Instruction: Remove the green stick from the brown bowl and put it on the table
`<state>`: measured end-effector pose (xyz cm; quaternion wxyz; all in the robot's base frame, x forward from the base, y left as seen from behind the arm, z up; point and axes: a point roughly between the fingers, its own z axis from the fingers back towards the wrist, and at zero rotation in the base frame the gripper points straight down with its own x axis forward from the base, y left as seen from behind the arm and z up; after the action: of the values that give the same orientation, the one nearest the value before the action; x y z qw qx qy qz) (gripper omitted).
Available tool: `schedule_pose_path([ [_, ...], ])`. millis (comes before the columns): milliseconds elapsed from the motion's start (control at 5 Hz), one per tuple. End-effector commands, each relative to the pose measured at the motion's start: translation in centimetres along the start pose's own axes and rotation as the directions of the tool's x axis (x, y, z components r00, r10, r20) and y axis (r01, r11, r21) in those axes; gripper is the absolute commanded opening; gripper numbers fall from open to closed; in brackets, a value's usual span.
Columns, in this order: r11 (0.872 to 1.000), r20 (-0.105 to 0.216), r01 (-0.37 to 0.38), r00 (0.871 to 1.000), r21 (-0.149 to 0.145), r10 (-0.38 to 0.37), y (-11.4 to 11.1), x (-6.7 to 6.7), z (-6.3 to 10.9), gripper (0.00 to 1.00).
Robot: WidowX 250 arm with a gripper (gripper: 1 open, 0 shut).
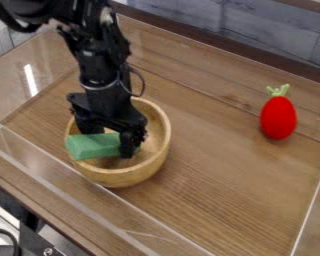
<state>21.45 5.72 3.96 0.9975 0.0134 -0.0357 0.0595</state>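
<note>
The brown bowl sits at the front left of the table. Inside it lies the green stick, tilted against the bowl's left side. My black gripper points straight down into the bowl, its jaws open and straddling the stick. One finger stands just right of the stick, and the other is near the stick's left end, partly hidden by the hand. I cannot tell whether the fingers touch the stick.
A red strawberry toy with a green top stands at the right. Low clear acrylic walls border the tabletop on the front and sides. A grey plank wall runs behind.
</note>
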Motion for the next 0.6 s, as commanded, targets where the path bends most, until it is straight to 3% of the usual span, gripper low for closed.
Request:
schedule_pose_path([
  [0,1.0,0.019,0.015,1.0,0.005,-0.015,0.11,0.61,-0.04,1.0],
  [200,1.0,0.018,0.022,1.0,-0.002,-0.022,0.25,0.8,-0.23,1.0],
  [400,0.999,0.018,-0.035,0.999,-0.007,0.035,0.73,1.36,-1.01,1.0],
])
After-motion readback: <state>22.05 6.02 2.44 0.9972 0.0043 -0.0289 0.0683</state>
